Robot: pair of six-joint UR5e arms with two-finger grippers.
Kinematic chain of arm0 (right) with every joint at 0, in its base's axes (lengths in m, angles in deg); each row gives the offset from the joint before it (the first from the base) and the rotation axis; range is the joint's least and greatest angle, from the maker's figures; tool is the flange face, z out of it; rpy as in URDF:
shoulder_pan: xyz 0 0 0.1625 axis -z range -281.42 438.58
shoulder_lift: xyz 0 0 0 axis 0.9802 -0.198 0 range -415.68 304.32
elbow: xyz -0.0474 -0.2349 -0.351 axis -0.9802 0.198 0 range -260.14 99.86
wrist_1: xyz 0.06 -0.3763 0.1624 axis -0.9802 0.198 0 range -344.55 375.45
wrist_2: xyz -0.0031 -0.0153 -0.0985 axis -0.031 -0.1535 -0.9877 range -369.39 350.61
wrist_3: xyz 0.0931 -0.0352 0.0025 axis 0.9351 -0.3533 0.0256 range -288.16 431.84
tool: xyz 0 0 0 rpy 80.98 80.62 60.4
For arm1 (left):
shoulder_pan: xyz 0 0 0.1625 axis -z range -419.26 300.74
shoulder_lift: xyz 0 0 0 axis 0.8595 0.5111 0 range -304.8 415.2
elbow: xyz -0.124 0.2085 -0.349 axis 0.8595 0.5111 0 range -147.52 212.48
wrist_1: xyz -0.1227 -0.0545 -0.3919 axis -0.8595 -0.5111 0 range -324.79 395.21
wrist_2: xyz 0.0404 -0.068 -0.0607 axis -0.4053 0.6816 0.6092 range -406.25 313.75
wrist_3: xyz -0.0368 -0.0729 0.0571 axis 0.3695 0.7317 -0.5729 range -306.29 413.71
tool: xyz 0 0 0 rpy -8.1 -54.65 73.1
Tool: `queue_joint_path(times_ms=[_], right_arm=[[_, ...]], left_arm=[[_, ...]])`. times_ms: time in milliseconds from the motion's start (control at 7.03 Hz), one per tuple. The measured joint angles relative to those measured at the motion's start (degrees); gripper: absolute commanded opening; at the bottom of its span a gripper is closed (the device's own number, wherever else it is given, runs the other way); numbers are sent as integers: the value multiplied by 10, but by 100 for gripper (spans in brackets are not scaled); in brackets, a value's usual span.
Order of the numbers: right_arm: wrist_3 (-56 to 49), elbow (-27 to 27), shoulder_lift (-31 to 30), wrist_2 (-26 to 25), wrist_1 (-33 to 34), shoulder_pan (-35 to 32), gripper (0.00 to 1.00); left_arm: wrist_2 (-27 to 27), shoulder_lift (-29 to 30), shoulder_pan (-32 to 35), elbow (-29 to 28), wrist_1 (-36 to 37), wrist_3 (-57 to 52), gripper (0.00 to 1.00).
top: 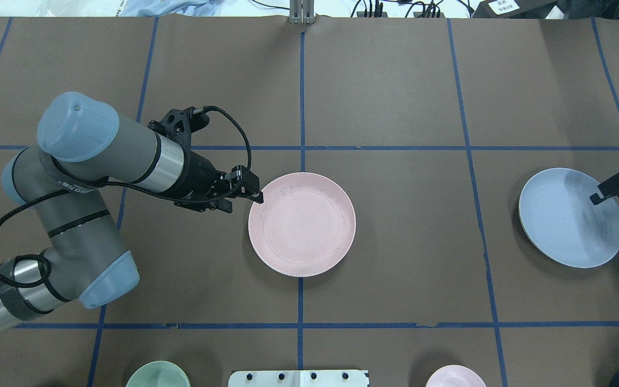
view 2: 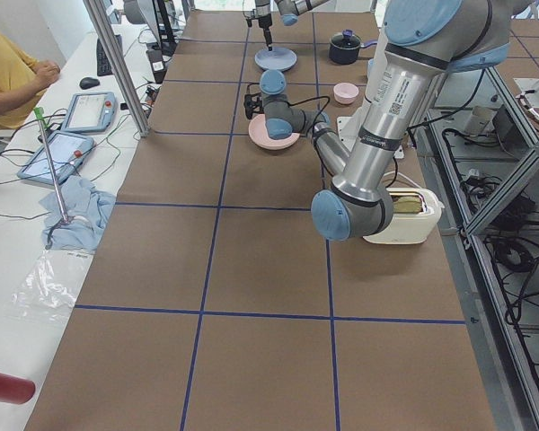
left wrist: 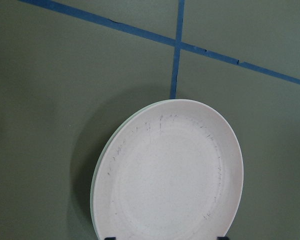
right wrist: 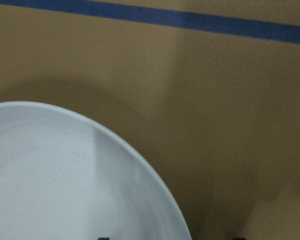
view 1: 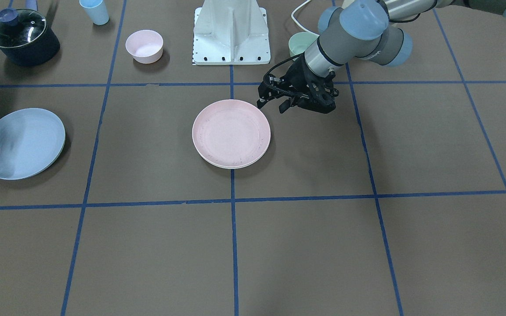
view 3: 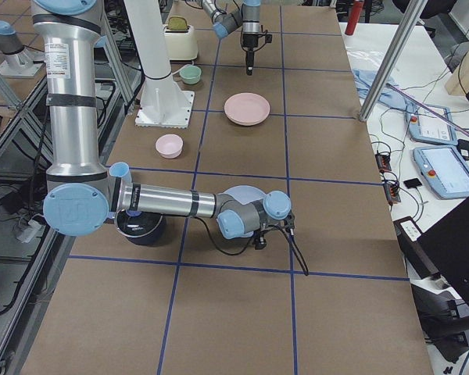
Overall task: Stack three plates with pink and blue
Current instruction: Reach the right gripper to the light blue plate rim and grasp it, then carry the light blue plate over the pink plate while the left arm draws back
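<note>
1. The blue plate [top: 567,220] lies well apart from the pink plate [top: 301,226], out on the robot's right of it and not yet stacked. The pink plate already sits on the cream-white plate [left wrist: 95,187].
2. The likeliest failure is a slip. A pinch on the thin rim alone leaves the plate's weight hanging off one edge, so it may sag or drop during the lift.
3. A landing off-centre on the pink plate could shove it sideways off the one beneath.
4. The left gripper [top: 245,203] hovers just beside the pink plate, on the side away from the blue one, with jaws spread and empty.
5. The right gripper [top: 602,194] is at the blue plate's edge farthest from the pink plate. Its wrist view shows the rim running between two fingertips that appear spread, not clamped.
</note>
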Motion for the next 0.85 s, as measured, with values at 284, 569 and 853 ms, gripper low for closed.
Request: queue_joint_path(times_ms=[284,569,853], right_arm=[[0,8,3,0,0,1,0],[0,12,3,1,0,2,0],[13,1,4,4,0,2,0]], left_arm=[[0,0,0,1,0,0,74],[0,0,1,2,0,0,74],[0,0,1,5,1,0,74]])
